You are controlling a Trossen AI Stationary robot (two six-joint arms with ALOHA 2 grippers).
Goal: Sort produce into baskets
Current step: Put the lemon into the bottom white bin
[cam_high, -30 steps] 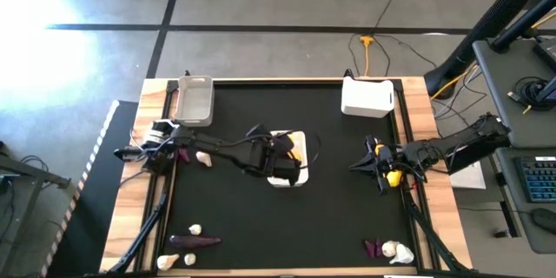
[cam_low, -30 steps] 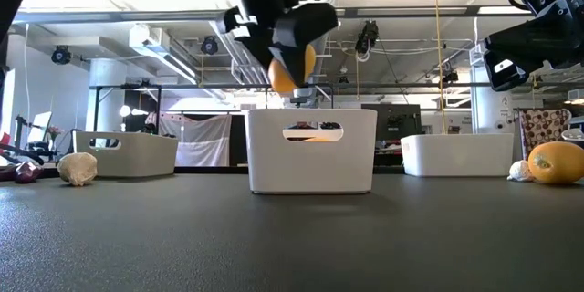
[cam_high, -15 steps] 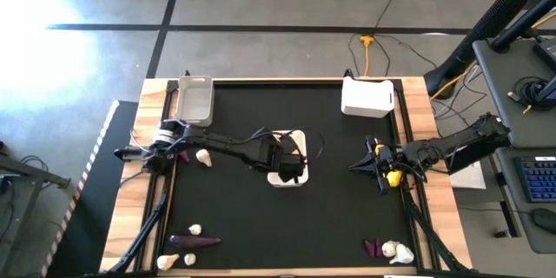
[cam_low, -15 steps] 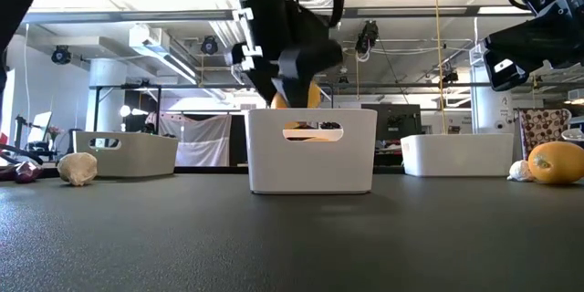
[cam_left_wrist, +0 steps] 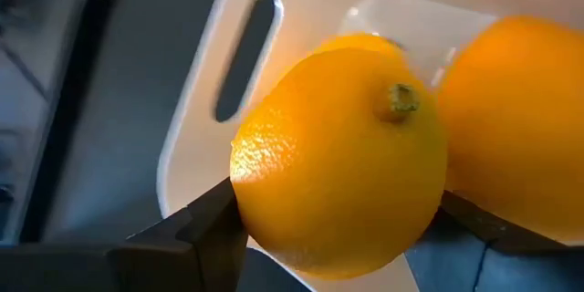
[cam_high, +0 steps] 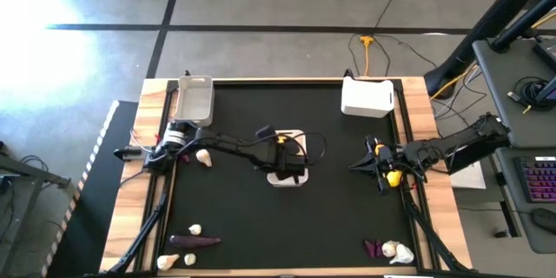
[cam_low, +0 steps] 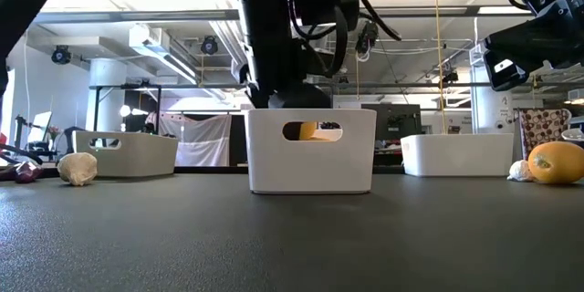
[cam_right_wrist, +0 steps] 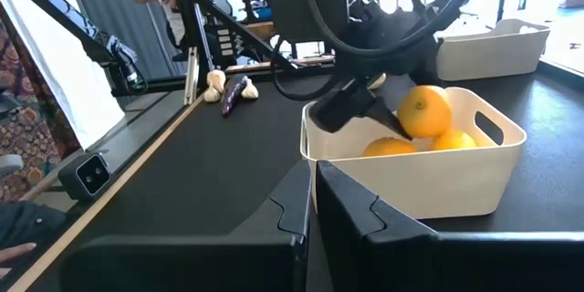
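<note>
- Since the earlier frame the left gripper [cam_high: 289,162] has dropped into the centre white basket [cam_low: 310,151], pinching an orange fruit [cam_left_wrist: 342,153].
- Fruit: glossy, pitted skin, small stem nub; just beside another fruit inside.
- Right gripper [cam_right_wrist: 310,203] pressed together, near tabletop [cam_high: 330,217] right edge.
- Basket floor hidden.

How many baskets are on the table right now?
3: a grey basket at the far left corner, a white basket at the far right, and a centre basket under the left hand.
</note>
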